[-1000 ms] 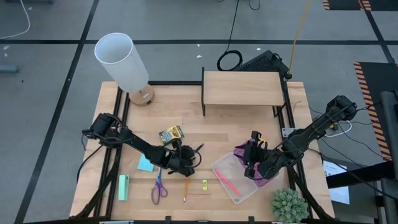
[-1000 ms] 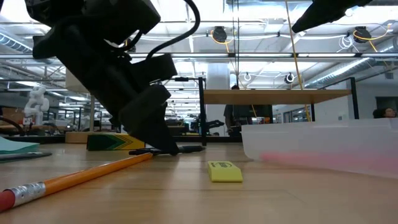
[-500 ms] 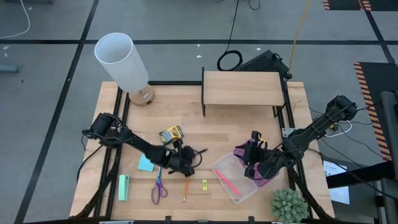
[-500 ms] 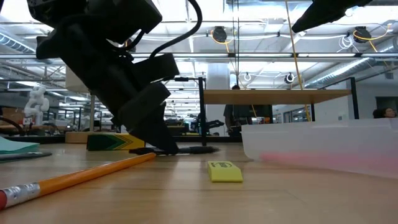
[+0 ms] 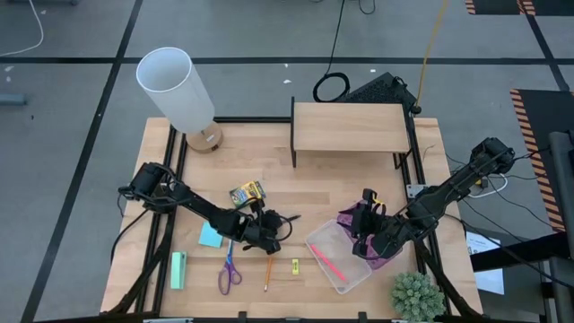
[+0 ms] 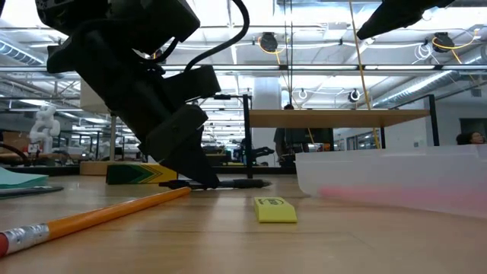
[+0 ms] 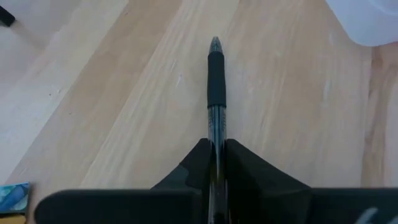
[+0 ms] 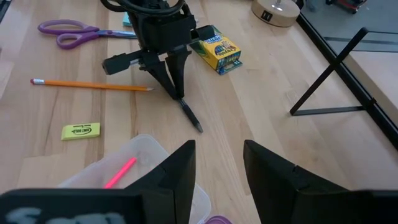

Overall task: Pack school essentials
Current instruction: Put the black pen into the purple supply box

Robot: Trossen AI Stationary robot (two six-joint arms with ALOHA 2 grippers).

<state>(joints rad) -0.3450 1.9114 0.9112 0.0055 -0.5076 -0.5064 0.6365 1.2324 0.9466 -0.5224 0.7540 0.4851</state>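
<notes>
My left gripper [image 5: 265, 228] stands mid-table, shut on the black pen [image 7: 214, 87], which points toward the table's right. Around it lie the yellow crayon box [image 5: 247, 192], the light-blue note pad [image 5: 210, 236], the purple-handled scissors [image 5: 228, 269], the orange pencil [image 5: 267, 274] and the tiny yellow piece [image 5: 294, 266]. The pink pen [image 5: 329, 263] lies inside a clear container [image 5: 350, 274]. My right gripper [image 8: 217, 168] hovers open at the container's far right side, touching nothing. My left gripper pinches the black pen's rear part [image 7: 216, 134] between its two fingers [image 8: 176, 87]. They come slanting down from the table's left, and the pen sticks out forward beyond them. The pen's tip [image 8: 198, 128] sits at table height; whether it touches the wood cannot be told.
A white lamp [image 5: 178, 85] stands at the far left and a wooden shelf [image 5: 348, 127] at the far middle. A green block [image 5: 178, 269] lies near the front left, a plant [image 5: 416, 296] at the front right, and a purple bag [image 5: 384, 258] beside the container.
My left gripper has turned slightly with the black pen. The pen's free end has swung from pointing far-right to pointing more squarely toward the table's right, staying low over the wood. My right gripper has kept still.
</notes>
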